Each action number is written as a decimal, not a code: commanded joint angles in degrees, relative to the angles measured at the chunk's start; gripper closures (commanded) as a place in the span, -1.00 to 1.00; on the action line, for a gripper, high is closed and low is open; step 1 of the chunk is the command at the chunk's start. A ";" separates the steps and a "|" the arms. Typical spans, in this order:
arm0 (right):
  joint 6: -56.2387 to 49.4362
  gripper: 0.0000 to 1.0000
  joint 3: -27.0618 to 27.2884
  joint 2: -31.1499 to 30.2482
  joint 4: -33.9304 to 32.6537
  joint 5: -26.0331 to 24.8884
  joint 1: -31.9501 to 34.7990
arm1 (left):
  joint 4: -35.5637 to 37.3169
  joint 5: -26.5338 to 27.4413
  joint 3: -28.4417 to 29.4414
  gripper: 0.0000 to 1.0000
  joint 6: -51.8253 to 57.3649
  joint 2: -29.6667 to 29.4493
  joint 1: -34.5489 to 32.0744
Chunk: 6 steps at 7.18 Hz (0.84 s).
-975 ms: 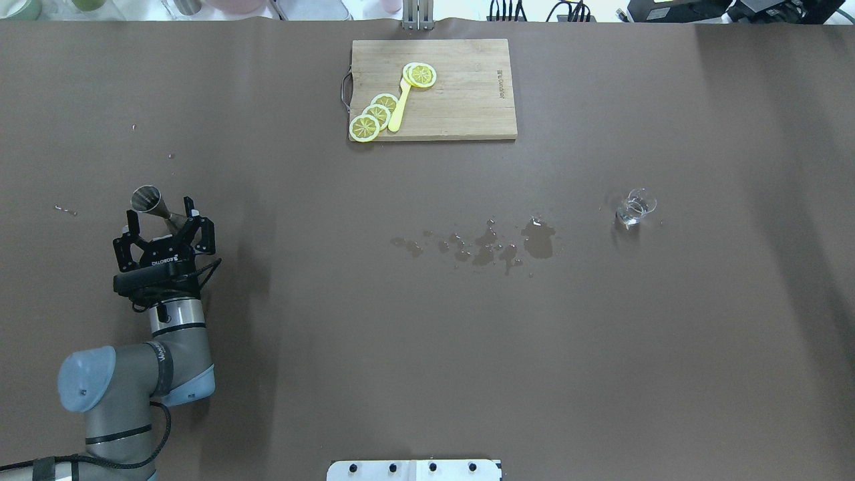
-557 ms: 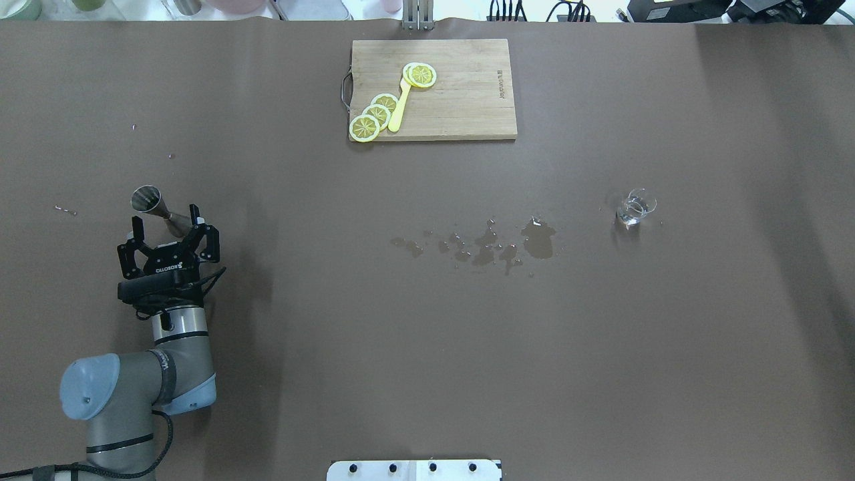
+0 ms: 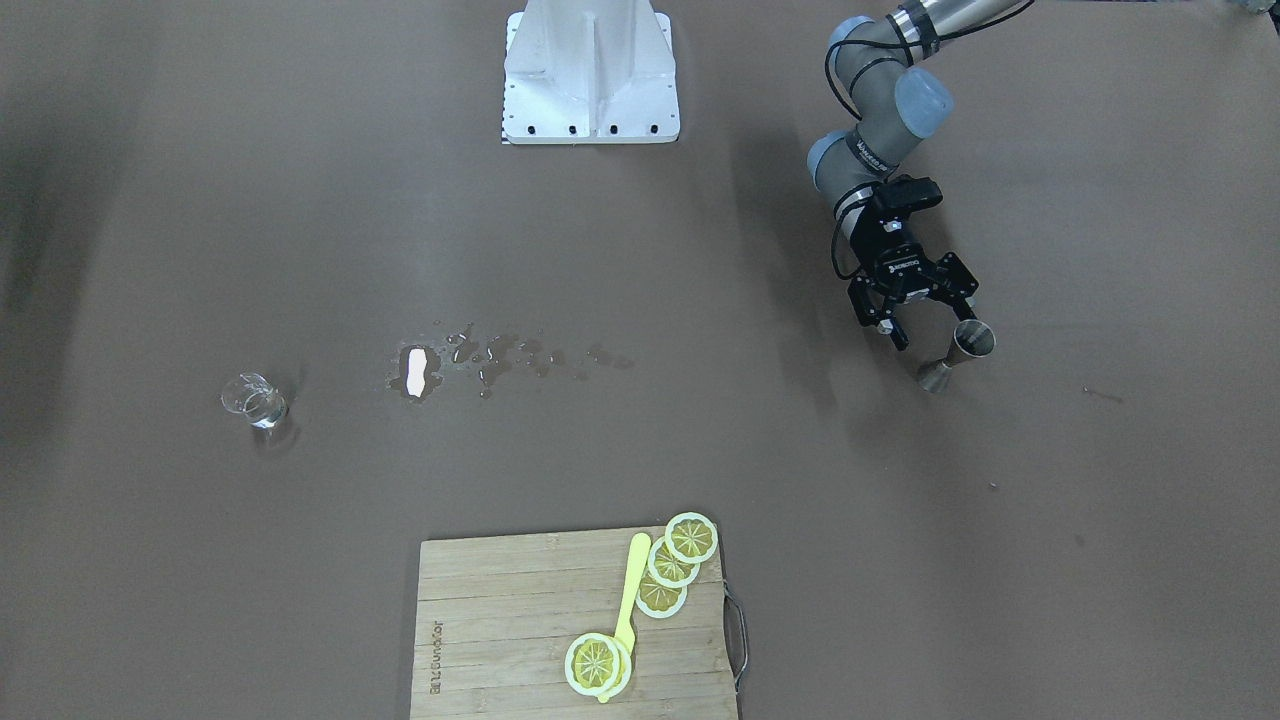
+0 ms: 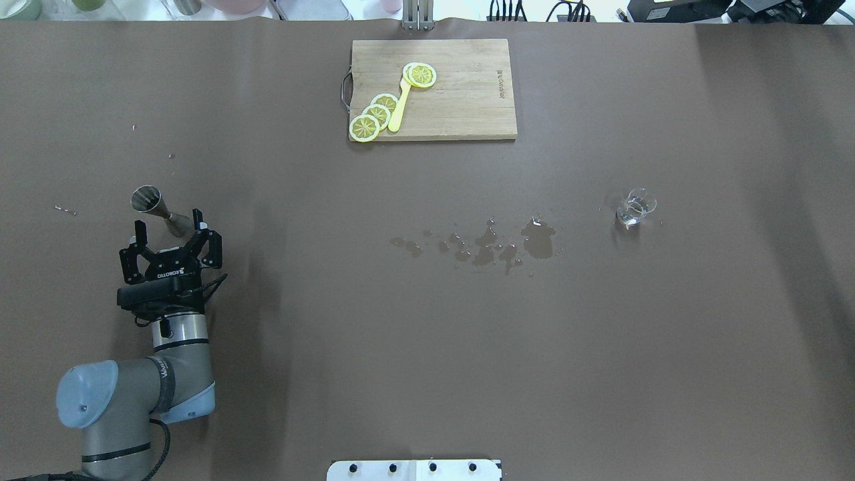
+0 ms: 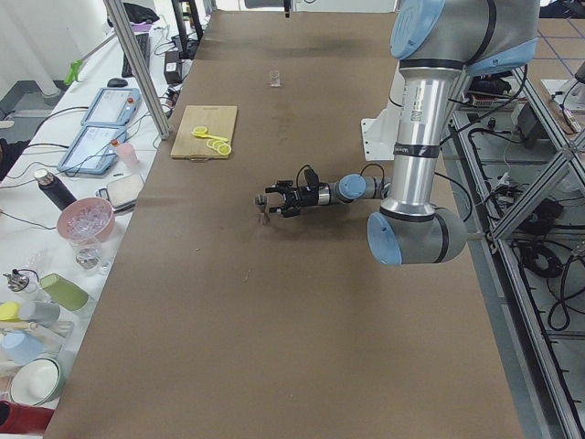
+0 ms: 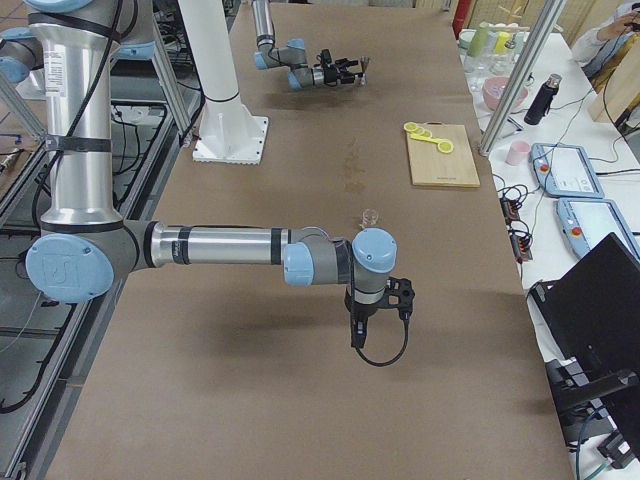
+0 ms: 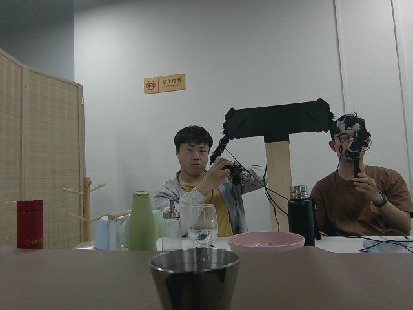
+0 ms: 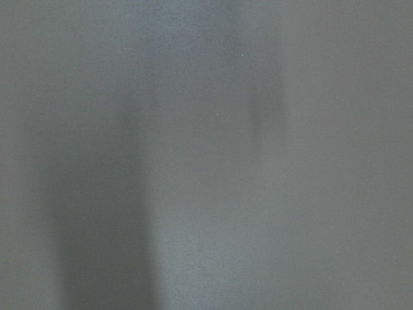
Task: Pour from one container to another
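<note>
The steel jigger (image 4: 155, 204) stands upright at the table's left, also seen as jigger (image 3: 958, 356) and filling the bottom centre of the left wrist view as jigger (image 7: 193, 274). My left gripper (image 4: 169, 226) is open just behind it, fingers apart and holding nothing; it appears again as left gripper (image 3: 930, 322). The clear glass cup (image 4: 636, 207) stands alone far to the right, also shown as glass cup (image 3: 255, 400). My right gripper (image 6: 398, 297) shows clearly only in the exterior right view, low over the table; I cannot tell its state. The right wrist view is a grey blur.
Wet spill patches (image 4: 507, 244) lie mid-table between jigger and cup. A wooden cutting board (image 4: 461, 100) with lemon slices and a yellow utensil sits at the far edge. Two people sit beyond the table in the left wrist view, behind bottles and a pink bowl (image 7: 266, 241).
My left gripper has drawn back toward the robot, away from the jigger, staying open. The jigger and the glass cup have not moved.
</note>
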 commanded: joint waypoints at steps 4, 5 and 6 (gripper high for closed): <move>0.00 -1.00 -0.53 0.00 0.09 0.02 -0.09 | 5.31 1.72 -5.75 -0.97 -4.57 4.02 2.92; 0.00 -1.00 -0.53 0.00 0.09 0.02 -0.09 | 5.75 1.72 -7.95 -0.97 -4.66 5.43 4.05; 0.00 -1.00 -0.53 0.00 0.09 0.02 -0.09 | 6.36 1.63 -9.10 -0.97 -4.66 5.88 5.02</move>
